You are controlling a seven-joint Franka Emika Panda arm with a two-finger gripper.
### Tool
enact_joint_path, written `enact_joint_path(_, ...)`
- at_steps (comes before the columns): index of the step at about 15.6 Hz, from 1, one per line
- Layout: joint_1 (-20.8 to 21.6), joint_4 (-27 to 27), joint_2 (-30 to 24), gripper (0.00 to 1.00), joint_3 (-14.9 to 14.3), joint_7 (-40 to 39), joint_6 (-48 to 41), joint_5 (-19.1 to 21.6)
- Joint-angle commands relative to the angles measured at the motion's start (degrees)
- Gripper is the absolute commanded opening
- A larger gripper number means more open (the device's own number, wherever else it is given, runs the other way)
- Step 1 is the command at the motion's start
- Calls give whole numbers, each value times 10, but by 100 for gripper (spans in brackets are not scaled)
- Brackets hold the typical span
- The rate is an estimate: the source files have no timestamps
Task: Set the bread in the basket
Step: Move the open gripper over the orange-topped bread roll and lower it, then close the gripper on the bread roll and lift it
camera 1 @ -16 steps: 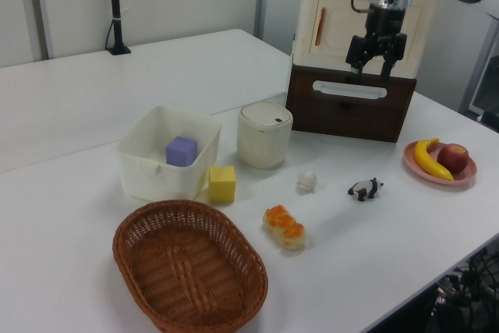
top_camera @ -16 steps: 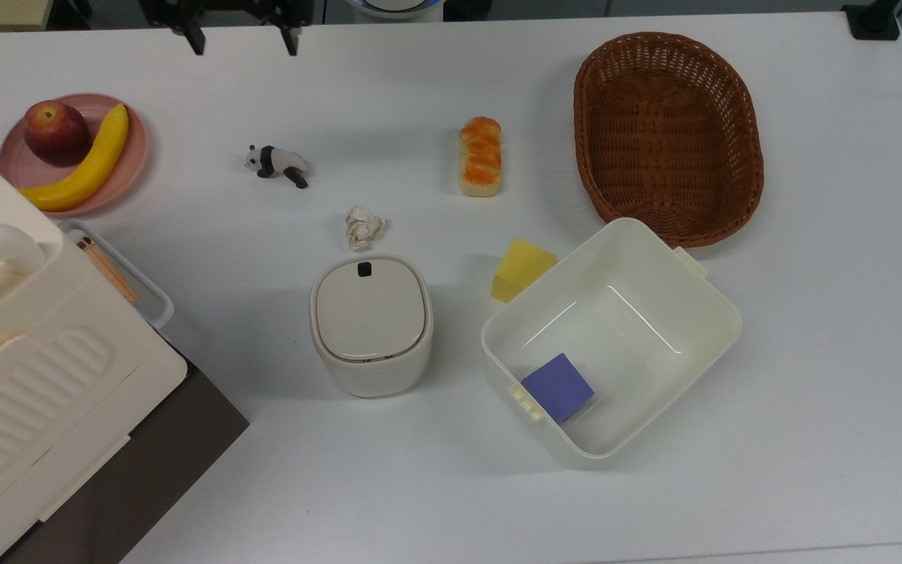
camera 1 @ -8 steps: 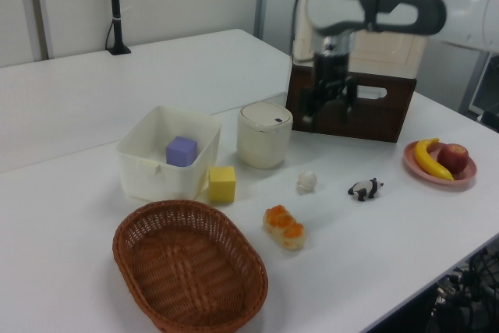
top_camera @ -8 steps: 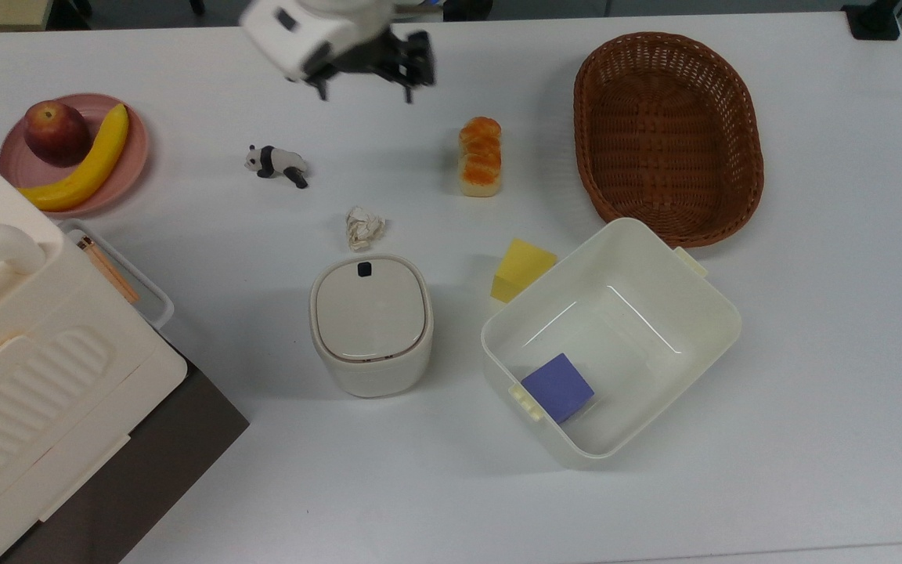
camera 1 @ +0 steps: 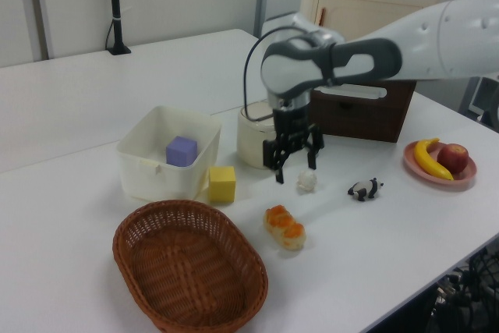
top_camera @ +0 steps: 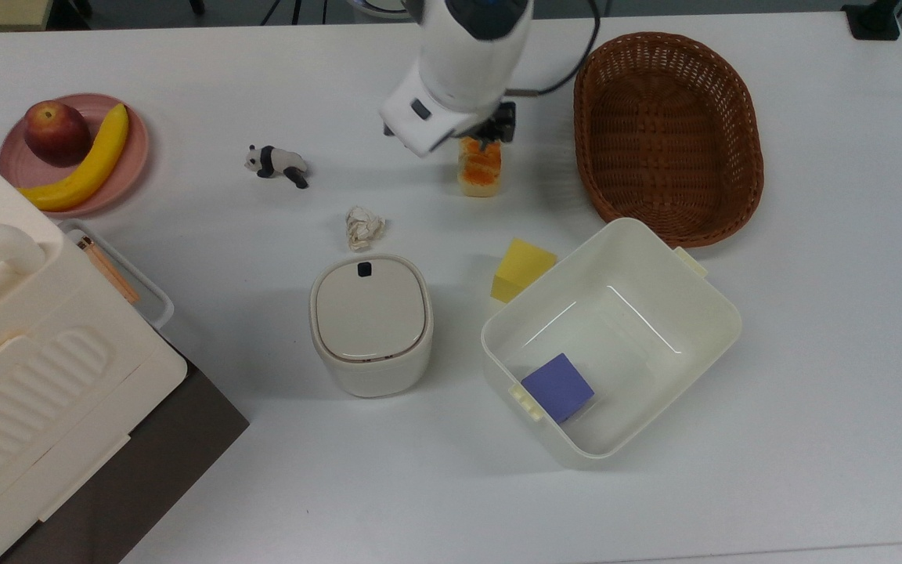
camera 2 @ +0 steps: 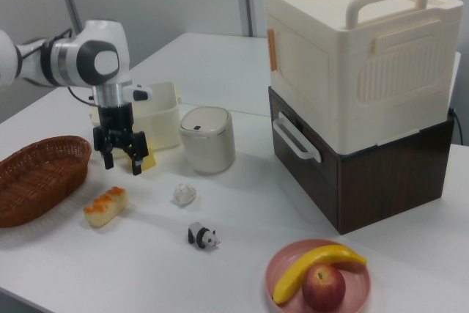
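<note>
Black and spread apart, the two fingers of the end effector [camera 1: 295,164] point down and hold nothing, hanging above the bread [camera 1: 284,226] without touching it; in the right view the end effector [camera 2: 122,156] sits above and slightly to the right of the loaf [camera 2: 105,205]. In the top view the white arm covers the far end of the bread [top_camera: 479,171], so how closely the fingers line up with it is hard to judge there. The bread lies flat on the white surface [top_camera: 811,313], its glossy orange-brown top up, just beside but apart from the reddish-brown wicker basket [top_camera: 667,133], which stands on the top view's right with nothing in it. Near the loaf, toward the top view's lower edge, a yellow block [top_camera: 521,269] rests against the outer wall of a cream plastic tub [top_camera: 701,313] that holds a purple cube [top_camera: 557,386]. A crumpled paper ball [top_camera: 363,227] lies near a cream lidded bin [top_camera: 371,324], and a small panda figure [top_camera: 277,164] stands well apart on the top view's left. Further out, a pink plate [top_camera: 134,160] carries an apple [top_camera: 55,131] and a banana [top_camera: 91,163], and a large cream case [camera 2: 359,56] sits on a dark brown drawer unit [camera 2: 381,174].
</note>
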Motion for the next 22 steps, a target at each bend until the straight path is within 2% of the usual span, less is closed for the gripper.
enact_joint_path(1,45,-28,30,100,-7,64,59,-10)
enact_joint_path(5,74,-29,71,100,-7,113,84,-18)
enact_joint_path(6,79,-31,76,93,-7,121,85,-27)
enact_joint_path(8,79,-44,76,45,-7,119,92,-40)
enact_joint_path(9,75,-44,75,26,-7,116,92,-40)
enact_joint_path(11,58,-41,65,0,-10,102,87,-40)
enact_joint_path(14,25,-30,11,0,-10,65,69,-36)
enact_joint_path(16,22,1,-8,0,-10,56,32,-32)
enact_joint_path(20,35,54,-4,0,-4,109,28,13)
enact_joint_path(22,62,68,0,1,-1,145,31,40)
